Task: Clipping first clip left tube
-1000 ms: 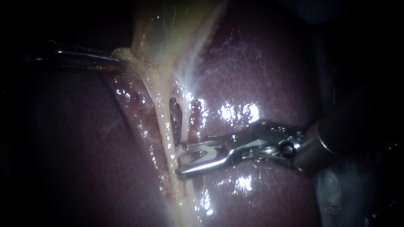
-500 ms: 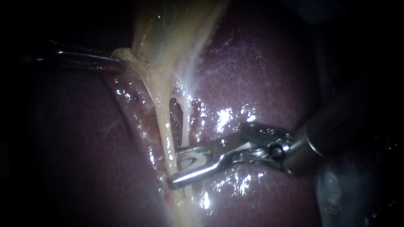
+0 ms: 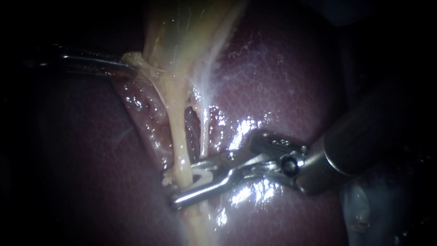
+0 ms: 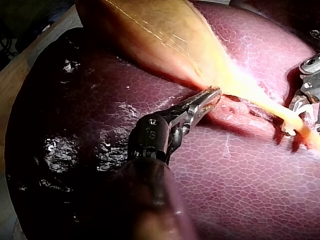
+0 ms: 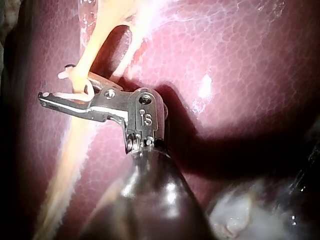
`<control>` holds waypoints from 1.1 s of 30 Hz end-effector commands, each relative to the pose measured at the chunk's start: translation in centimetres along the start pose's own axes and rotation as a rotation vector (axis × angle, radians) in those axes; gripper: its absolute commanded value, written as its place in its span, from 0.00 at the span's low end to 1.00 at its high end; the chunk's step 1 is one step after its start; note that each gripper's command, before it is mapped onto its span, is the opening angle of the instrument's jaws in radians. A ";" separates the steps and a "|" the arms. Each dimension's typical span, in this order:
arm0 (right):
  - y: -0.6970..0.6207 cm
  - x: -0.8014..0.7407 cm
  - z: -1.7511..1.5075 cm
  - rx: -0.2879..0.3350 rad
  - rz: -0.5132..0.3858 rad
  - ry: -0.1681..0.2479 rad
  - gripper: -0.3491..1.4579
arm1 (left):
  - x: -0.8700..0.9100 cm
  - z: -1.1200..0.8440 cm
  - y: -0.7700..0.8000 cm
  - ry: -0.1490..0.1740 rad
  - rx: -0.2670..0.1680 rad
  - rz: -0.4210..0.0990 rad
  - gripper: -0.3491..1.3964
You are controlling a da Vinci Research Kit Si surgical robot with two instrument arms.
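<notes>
The pale left tube (image 3: 180, 141) runs down from the yellowish gallbladder (image 3: 182, 41), with the thinner right tube (image 3: 204, 132) beside it. My right instrument (image 3: 175, 189) reaches across from the right. Its jaws hold a white clip (image 3: 203, 176) and straddle the left tube, which lies inside the clip. In the right wrist view the jaws (image 5: 57, 82) stand apart around the left tube (image 5: 92, 45), and the clip (image 5: 67, 94) shows between them. My left instrument (image 3: 132, 66) is shut on the gallbladder's lower edge and holds it taut; the left wrist view (image 4: 212, 95) shows the same grip.
Dark red liver (image 3: 273, 82) lies under and around both tubes, wet and glossy. A small dark gap shows between the two tubes. Pale tissue (image 3: 357, 209) sits under the right shaft at the lower right.
My right instrument has slid leftward, so the left tube now sits deeper between its jaws and inside the clip. The left instrument has kept its hold.
</notes>
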 end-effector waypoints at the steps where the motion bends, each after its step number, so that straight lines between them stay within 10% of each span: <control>1: -0.02 0.01 0.01 -0.001 0.000 0.000 0.46 | 0.00 0.00 0.00 0.000 0.000 0.000 0.00; 33: -0.17 -0.16 0.13 0.038 -0.004 -0.061 0.30 | 0.00 0.00 0.00 0.000 0.000 0.000 0.00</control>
